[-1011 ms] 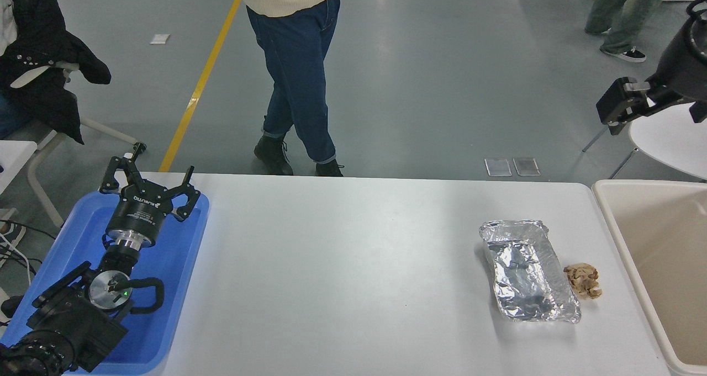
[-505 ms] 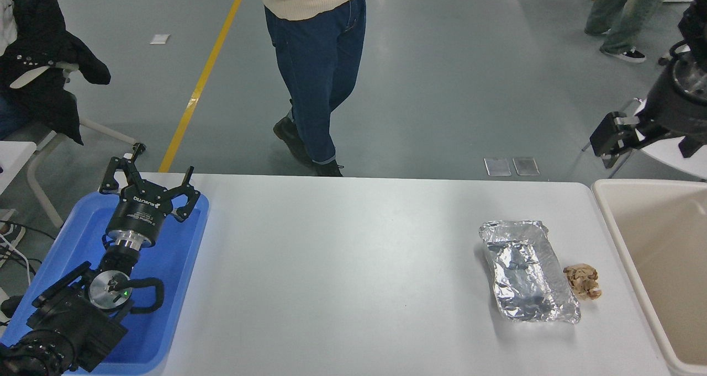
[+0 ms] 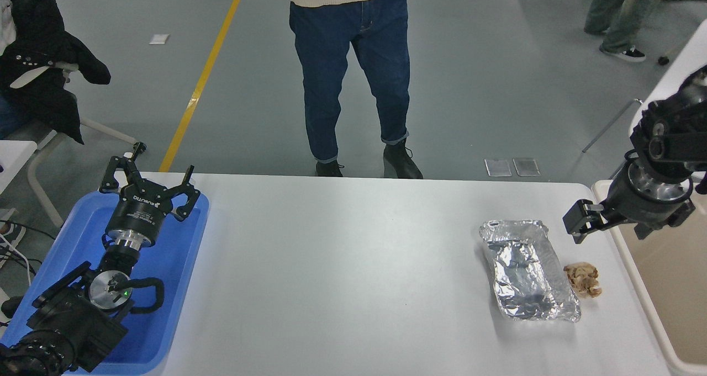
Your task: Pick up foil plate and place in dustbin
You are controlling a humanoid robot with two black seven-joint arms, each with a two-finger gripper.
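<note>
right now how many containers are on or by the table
3: a blue tray at the left end, the foil plate toward the right, the dustbin at the right edge, partly cut off.

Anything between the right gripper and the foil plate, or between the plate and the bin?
Nothing visible blocks the right gripper from the foil plate. A brown paper ball lies beside the plate on the side toward the dustbin, low on the table.
</note>
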